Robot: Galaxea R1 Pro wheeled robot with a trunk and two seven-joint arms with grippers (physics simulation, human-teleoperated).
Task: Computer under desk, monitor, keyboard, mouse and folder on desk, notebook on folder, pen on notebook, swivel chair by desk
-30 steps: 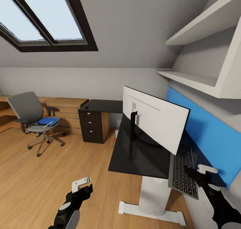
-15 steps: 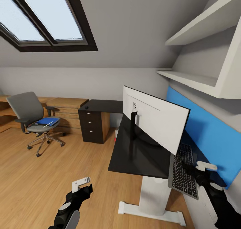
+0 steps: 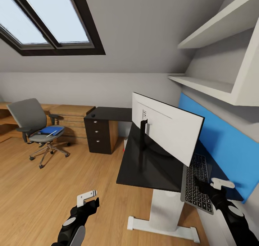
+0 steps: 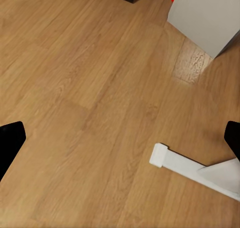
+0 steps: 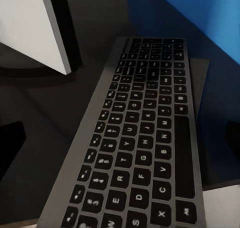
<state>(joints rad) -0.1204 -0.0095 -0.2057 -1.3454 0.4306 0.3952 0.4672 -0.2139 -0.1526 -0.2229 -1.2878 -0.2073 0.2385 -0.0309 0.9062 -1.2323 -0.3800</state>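
The slim grey keyboard with dark keys [image 3: 196,184] lies on the glossy black tabletop [image 3: 151,166] between the white-backed wide monitor [image 3: 169,130] and the bright blue back panel [image 3: 223,145], its near end jutting past the tabletop's edge. The right end effector [image 3: 210,186] hangs just above that near end with its fingers spread apart and nothing between them. The right wrist view adds what the head view lacks: the key legends on the keyboard [image 5: 145,143], the monitor's lower corner [image 5: 55,28] close beside the far keys, and dark fingertips at both edges of the frame.

The left end effector [image 3: 88,199] is low over the wooden floor [image 3: 43,188], released and empty. Its wrist view shows the silver-grey tower computer [image 4: 205,15] with a red light standing on the floor, and the white foot of the pedestal leg [image 4: 190,168].

Well apart, across the room, the grey padded swivel chair [image 3: 34,125] carries the flat blue folder [image 3: 50,130] with a thin white pen [image 3: 51,133] on it. A small black mouse [image 3: 93,115] sits on the far wing of the tabletop.
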